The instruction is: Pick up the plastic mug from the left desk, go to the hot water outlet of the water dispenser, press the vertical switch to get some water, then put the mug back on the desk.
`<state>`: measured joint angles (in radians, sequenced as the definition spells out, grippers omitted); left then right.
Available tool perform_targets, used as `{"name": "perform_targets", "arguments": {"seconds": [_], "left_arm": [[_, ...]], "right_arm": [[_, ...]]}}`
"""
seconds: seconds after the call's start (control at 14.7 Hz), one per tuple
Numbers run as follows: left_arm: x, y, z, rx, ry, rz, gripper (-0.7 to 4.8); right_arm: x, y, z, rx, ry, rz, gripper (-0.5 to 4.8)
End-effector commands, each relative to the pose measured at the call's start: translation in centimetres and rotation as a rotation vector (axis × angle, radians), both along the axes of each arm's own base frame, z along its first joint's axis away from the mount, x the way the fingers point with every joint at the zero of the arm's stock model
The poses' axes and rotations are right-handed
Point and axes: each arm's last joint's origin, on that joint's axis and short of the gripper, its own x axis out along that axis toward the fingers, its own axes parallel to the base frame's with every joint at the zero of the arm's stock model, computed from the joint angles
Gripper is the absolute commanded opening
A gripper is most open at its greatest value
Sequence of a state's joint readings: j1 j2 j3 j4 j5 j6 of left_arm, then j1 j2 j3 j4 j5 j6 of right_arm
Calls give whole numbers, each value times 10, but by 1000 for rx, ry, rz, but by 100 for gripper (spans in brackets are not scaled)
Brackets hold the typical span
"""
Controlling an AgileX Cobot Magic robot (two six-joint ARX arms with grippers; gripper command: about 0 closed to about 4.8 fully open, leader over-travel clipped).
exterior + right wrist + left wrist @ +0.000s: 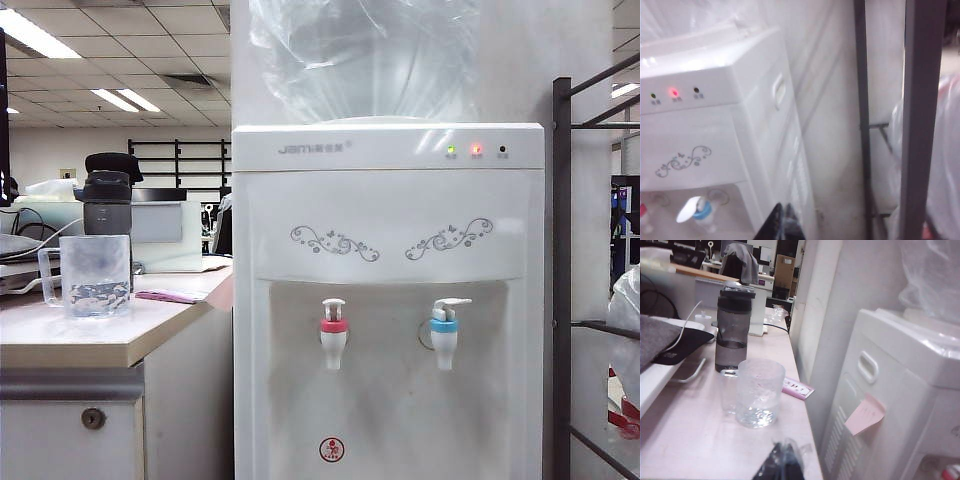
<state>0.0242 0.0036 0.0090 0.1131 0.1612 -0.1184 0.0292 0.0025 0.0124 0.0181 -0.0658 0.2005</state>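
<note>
**Both end effectors closed and empty; mug on the desk**

The left end effector (782, 465) hangs closed above the desk (700, 450) edge, near the plastic mug (759, 392). The right end effector (782, 225) is closed beside the water dispenser (390, 300), labelled "Jam". Behind the mug stands a dark tumbler (734, 325); a pink note (865, 415) sticks to the dispenser's side. The red-collared hot water outlet (334, 335) carries its vertical switch (333, 306).
</note>
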Motion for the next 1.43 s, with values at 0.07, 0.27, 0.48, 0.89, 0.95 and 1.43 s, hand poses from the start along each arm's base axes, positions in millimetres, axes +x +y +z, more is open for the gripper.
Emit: {"name": "perform_targets", "arguments": {"seconds": [0.07,0.27,0.48,0.89,0.95,1.43], "left_arm": [[0,0,-2,33,19,1,-6],[0,0,-4,31,44,8,-6],[-2,0,6,-24,18,0,217],[-15,-1,55,-65,-109,-38,479],[-16,-1,66,-59,-126,-51,479],[81,7,63,51,20,150,479]], "right_arm": [[-2,0,8,-29,4,-1,-5],[-2,0,5,-54,35,-2,-5],[-10,2,27,-52,31,72,115],[-29,6,107,-55,-120,243,479],[-25,7,121,-100,-122,262,479],[74,64,176,-135,-65,663,479]]}}
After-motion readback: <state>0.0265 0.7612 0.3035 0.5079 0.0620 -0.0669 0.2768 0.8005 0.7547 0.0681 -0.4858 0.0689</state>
